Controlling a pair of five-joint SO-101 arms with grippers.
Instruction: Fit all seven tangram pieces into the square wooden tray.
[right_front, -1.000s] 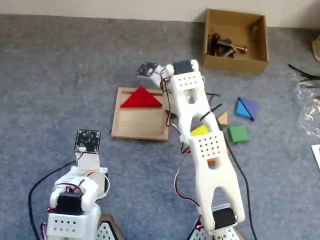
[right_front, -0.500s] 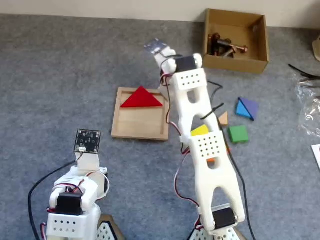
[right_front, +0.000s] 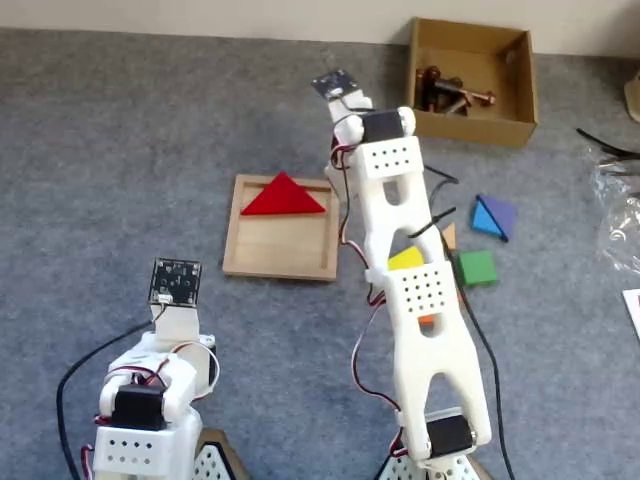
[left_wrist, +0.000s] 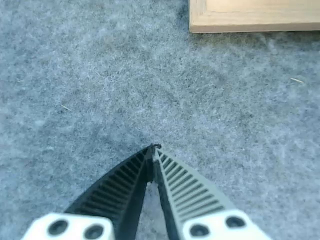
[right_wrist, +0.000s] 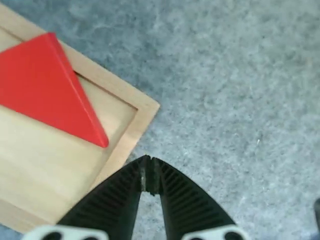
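The square wooden tray (right_front: 262, 262) lies mid-table with a red triangle (right_front: 283, 196) in its far part. In the right wrist view my right gripper (right_wrist: 149, 170) is shut and empty, hovering just outside a corner of the tray (right_wrist: 131, 132), close to the red triangle (right_wrist: 47, 82). Right of the right arm lie a green square (right_front: 477, 268), a blue triangle (right_front: 485, 217) on a purple piece (right_front: 504, 211), and a small tan triangle (right_front: 448, 237). A yellow and an orange piece (right_front: 425, 320) peek from under the arm. My left gripper (left_wrist: 153, 152) is shut over bare carpet, short of the tray (left_wrist: 250, 22).
A cardboard box (right_front: 512, 125) with dark metal parts stands at the back right. Black cables and a clear plastic bag (right_front: 620, 225) lie at the right edge. Grey carpet left of the tray is open.
The right arm's wrist has swung away from the tray's far right corner toward the back and right. The left arm and the red triangle have stayed put.
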